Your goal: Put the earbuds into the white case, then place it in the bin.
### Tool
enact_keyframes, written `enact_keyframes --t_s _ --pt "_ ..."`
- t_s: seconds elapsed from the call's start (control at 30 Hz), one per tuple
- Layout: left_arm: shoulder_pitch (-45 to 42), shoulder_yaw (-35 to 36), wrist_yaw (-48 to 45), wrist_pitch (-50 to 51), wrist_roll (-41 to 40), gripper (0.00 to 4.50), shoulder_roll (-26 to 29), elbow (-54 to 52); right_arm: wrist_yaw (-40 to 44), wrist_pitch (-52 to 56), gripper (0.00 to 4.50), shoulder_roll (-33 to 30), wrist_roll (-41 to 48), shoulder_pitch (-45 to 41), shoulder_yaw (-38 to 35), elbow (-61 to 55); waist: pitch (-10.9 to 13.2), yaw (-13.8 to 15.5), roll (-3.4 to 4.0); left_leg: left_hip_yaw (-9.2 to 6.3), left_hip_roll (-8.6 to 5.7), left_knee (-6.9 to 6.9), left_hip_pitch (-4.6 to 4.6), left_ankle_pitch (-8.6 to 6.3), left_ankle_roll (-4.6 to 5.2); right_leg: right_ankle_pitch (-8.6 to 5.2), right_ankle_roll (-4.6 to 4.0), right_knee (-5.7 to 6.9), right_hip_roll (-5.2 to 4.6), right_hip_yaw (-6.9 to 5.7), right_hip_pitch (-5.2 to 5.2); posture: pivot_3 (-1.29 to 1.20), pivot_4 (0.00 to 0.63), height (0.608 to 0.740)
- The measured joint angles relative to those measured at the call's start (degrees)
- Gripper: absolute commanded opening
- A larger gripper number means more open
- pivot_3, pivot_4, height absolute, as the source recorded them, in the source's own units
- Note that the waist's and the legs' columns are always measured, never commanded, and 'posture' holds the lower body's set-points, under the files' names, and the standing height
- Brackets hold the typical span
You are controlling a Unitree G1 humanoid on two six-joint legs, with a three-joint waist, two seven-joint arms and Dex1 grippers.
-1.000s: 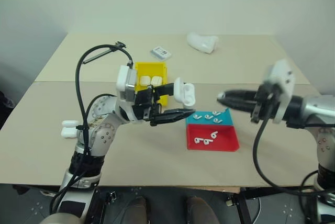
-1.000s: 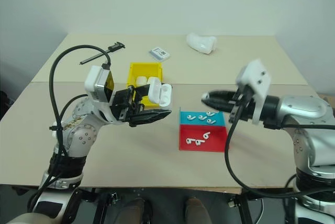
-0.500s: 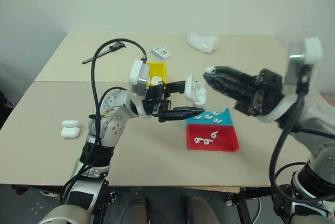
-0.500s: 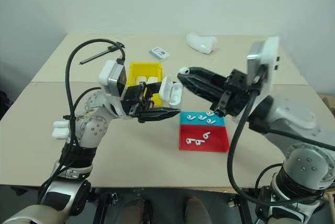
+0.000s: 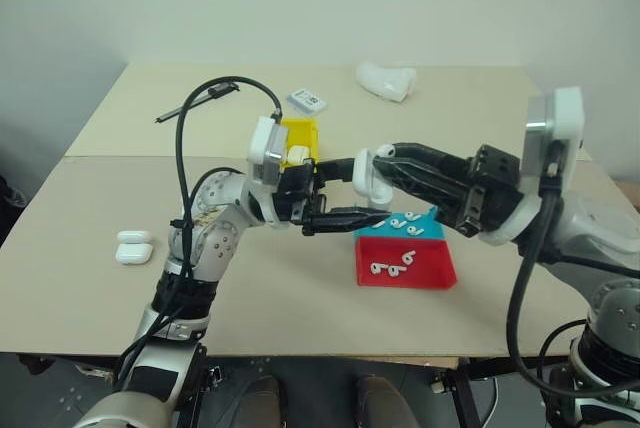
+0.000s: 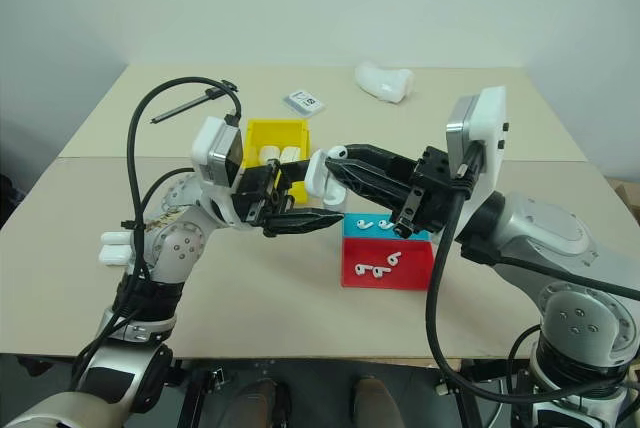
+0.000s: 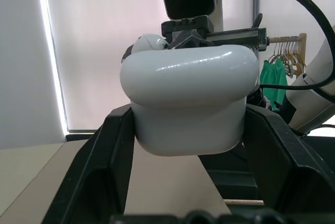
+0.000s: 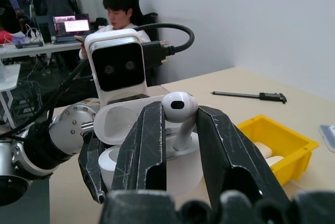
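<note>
Red tray (image 5: 405,274) and blue tray (image 5: 425,222) nearest on surface (image 5: 90,278), spare earbuds (image 5: 392,268) inside.

Above: left hand (image 5: 345,193) clamped on open white case (image 7: 184,98). Right hand (image 8: 178,124) pinching earbud (image 8: 179,110) just over case.

Beyond: bin (image 5: 296,141), cases inside.

Risk: stem off socket, bud jams on rim or drops; slight hand misalignment enough.

Right wrist view gives bud-to-case alignment, person behind at desk; head views give bin, trays.
</note>
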Motion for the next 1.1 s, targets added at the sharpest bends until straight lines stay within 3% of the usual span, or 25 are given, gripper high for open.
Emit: enact_keyframes --t_s 0.37,0.73,1.1 --pt "0.50 -0.01 0.44 0.00 1.18 2.78 0.38 -0.81 0.21 -4.81 0.68 -3.42 -2.42 1.20 3.07 0.10 0.00 0.03 0.00 -0.01 0.00 0.00 -0.02 0.00 0.00 0.00 0.00 -0.02 0.00 -0.01 -0.01 0.00 0.150 0.740" --pt "0.75 0.25 0.73 -0.39 2.09 2.78 -0.05 -0.81 4.96 -8.56 4.37 -8.04 -4.37 3.71 3.38 1.07 0.00 0.02 0.00 -0.03 0.00 0.00 -0.02 0.00 0.00 0.00 0.00 -0.04 0.01 -0.02 0.00 0.00 0.150 0.740" --pt "0.75 2.25 2.26 -0.70 2.31 2.78 1.89 -0.78 5.17 -8.63 4.48 -10.13 -3.23 2.75 3.53 4.41 0.00 -0.08 0.00 -0.02 0.01 0.00 -0.02 0.00 0.00 0.00 0.00 -0.02 0.00 -0.01 -0.01 0.00 0.150 0.740"
